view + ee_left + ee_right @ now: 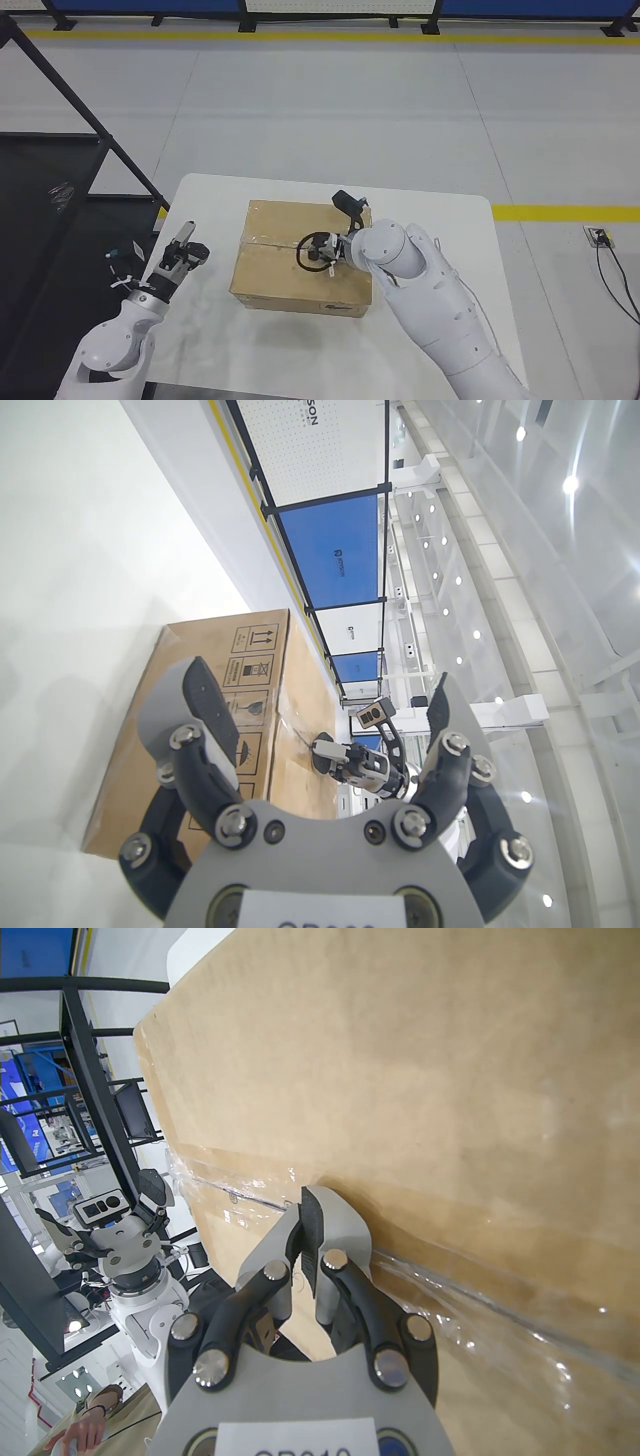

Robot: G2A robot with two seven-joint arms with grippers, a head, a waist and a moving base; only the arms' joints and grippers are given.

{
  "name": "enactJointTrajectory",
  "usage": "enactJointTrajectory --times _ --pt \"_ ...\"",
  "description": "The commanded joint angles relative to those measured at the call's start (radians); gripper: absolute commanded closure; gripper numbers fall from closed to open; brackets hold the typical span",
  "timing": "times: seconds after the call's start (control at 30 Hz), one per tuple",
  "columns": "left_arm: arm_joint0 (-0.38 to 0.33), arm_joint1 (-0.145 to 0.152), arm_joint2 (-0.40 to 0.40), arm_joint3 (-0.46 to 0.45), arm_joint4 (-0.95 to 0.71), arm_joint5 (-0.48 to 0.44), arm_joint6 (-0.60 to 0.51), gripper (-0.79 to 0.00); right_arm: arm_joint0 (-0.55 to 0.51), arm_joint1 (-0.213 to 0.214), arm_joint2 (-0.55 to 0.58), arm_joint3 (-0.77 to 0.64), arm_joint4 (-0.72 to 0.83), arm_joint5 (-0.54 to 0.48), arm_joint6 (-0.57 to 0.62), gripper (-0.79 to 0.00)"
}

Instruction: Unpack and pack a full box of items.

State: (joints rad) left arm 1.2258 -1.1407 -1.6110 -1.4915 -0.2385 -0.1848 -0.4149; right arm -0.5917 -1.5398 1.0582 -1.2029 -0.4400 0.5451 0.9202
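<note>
Found right tool [306, 1213] pressed together at taped seam [450, 1273] of brown cardboard box [400, 1078], left tool [320, 680] spread; judged straight drag along seam best.

A closed cardboard box [290, 275] sits in the middle of the white surface [440, 225], with a taped seam running across its top. The right claw [322, 254] is down at that seam, near the top's middle. The left claw [192, 245] hangs above the surface beside the box, apart from it.
</note>
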Motion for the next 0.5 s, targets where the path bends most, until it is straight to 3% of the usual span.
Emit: enactJointTrajectory --times 0.0,0.47 --pt "0.0 0.0 0.0 -0.002 0.001 -0.001 0.001 -0.785 -0.018 0.01 0.026 -0.027 -0.013 0.011 0.009 0.0" --pt "-0.006 -0.002 0.012 -0.009 0.008 0.006 0.01 -0.785 -0.122 0.058 0.164 -0.167 -0.018 0.006 0.029 0.0"
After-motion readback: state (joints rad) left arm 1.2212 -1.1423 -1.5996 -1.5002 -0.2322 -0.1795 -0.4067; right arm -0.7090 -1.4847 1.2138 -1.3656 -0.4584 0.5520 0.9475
